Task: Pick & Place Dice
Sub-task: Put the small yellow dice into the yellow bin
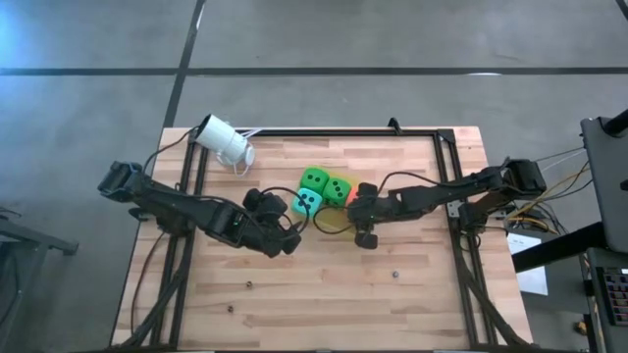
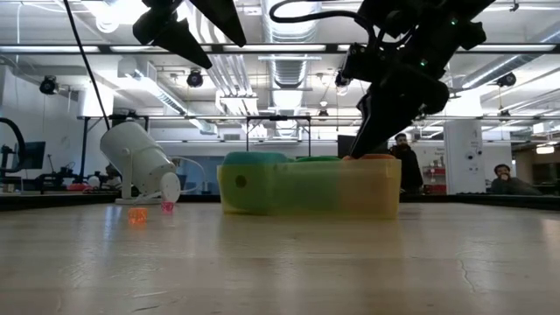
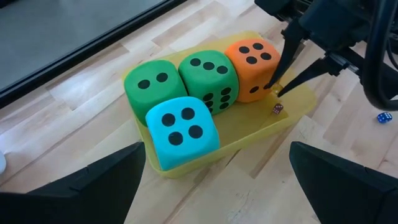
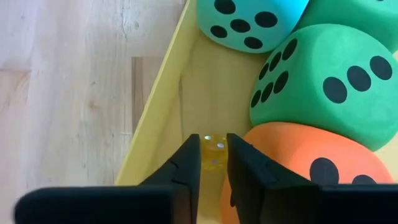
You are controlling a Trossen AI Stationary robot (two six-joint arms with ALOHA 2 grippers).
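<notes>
Four big soft dice sit in a shallow yellow tray [image 3: 292,115]: two green [image 3: 210,78], one teal [image 3: 181,129], one orange [image 3: 252,59]. My right gripper [image 4: 213,168] reaches down into the tray beside the orange die [image 4: 298,162] and is shut on a small yellow die [image 4: 213,149]. That small die also shows in the left wrist view [image 3: 277,109]. My left gripper [image 3: 217,186] is open and empty, just off the tray's near-left side by the teal die [image 1: 306,203]. My right gripper pinches the small yellow die by two opposite faces [image 4: 205,155] between its two fingertips [image 4: 186,165]. The fingers come slanting down from the table's right into the tray's corner next to the orange die. Whether the die rests on the tray floor, I cannot tell.
A white cylinder-shaped camera [image 1: 224,140] lies at the table's far left. Small loose dice lie on the wood: a blue one [image 3: 384,117], an orange one [image 2: 136,214], a pink one [image 2: 167,207], and others toward the near edge [image 1: 396,275]. A black frame [image 1: 446,147] edges the table.
</notes>
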